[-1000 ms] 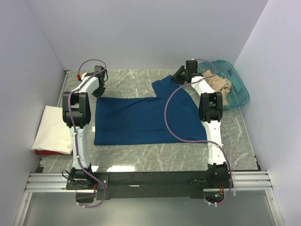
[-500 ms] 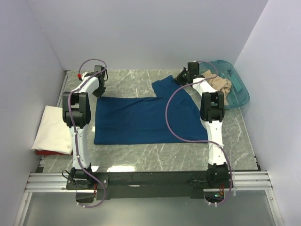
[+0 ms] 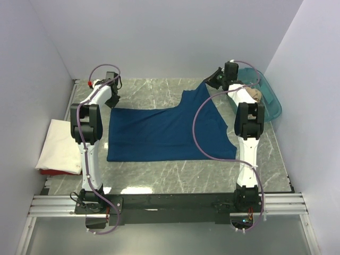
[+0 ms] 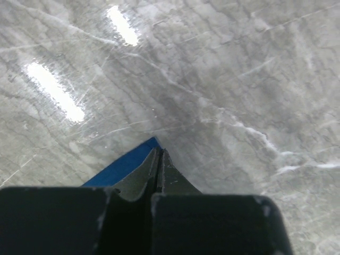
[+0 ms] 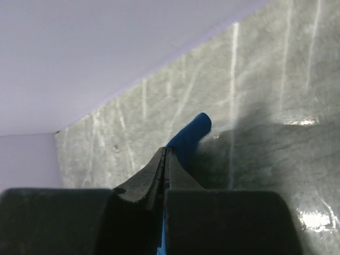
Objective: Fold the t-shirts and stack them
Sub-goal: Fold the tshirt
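Now my right gripper (image 5: 164, 151) has closed; a second ago its jaws stood partly apart over the turned-back flap, and at this moment they are pinched on a blue fold of the navy t-shirt (image 3: 164, 133). It has also swung back and to the right, toward the tub (image 3: 270, 101), drawing that flap out into a taut peak. My left gripper (image 4: 158, 151) has not budged: its jaws stay clamped on the shirt's far left corner, low over the table (image 3: 159, 93). The shirt lies across the middle, mostly flat, near edge untouched. I judge both far corners are now in hand, so spreading is nearly done and the fold can begin. The cream t-shirt (image 3: 58, 149) sits folded at the left edge; the tan t-shirt (image 3: 254, 94) waits in the tub.
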Robot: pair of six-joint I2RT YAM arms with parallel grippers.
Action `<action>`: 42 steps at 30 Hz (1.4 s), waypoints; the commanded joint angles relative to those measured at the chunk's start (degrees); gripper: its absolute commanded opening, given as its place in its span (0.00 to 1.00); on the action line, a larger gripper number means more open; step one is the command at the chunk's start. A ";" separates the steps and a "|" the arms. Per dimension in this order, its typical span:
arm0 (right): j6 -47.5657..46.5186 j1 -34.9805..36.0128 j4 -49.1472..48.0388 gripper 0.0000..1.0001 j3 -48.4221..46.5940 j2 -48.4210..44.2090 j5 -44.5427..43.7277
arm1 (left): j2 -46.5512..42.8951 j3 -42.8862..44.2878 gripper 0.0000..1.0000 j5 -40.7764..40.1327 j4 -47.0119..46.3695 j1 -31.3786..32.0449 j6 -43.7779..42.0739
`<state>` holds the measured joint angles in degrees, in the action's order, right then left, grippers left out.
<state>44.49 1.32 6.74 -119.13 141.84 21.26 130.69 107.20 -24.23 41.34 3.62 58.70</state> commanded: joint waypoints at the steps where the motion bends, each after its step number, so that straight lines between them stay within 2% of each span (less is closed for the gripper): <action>1: -0.54 -0.62 -4.19 0.00 0.83 -5.52 1.15 | -1.14 3.54 0.01 0.85 0.14 0.07 -1.48; 13: -2.57 -0.79 -4.02 0.00 6.10 -9.83 1.86 | -1.93 4.25 0.01 1.73 0.66 -0.45 -1.40; 14: -2.57 -0.80 -4.11 0.00 6.19 -9.48 1.95 | -1.85 3.99 0.03 1.55 0.84 -0.37 -0.87; 19: -2.21 -0.71 -4.11 0.00 6.37 -8.86 2.47 | -0.79 2.93 0.32 -0.73 2.51 0.16 2.21; 22: -2.39 -0.80 -4.02 0.00 6.28 -8.60 2.47 | 0.09 3.45 0.38 -1.08 3.12 0.51 3.26; 27: -2.39 -0.80 -4.02 0.00 5.84 -7.81 2.39 | 2.37 5.65 0.40 -1.17 4.45 1.30 4.32; 32: -2.39 -0.88 -4.02 0.00 5.58 -6.93 2.56 | 4.91 6.80 0.38 -1.78 5.68 1.66 5.55; 35: -2.48 -0.80 -4.02 0.00 5.66 -6.67 2.74 | 5.45 6.71 0.32 -1.70 5.86 1.74 5.73; 39: -2.65 -1.06 -3.93 0.00 6.28 -7.10 2.91 | 5.19 6.09 0.15 -1.44 5.50 1.74 5.47; 40: -2.65 -0.97 -4.10 0.00 6.54 -7.63 3.18 | 5.01 6.18 0.07 -1.44 5.42 1.74 5.38; 42: -2.74 -1.06 -4.37 0.00 7.33 -8.16 3.18 | 4.40 6.35 0.01 -1.26 5.24 1.74 4.67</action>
<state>42.57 0.89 5.04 -112.79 136.40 23.62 134.63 112.44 -25.50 45.74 5.13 63.51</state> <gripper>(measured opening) 0.007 0.036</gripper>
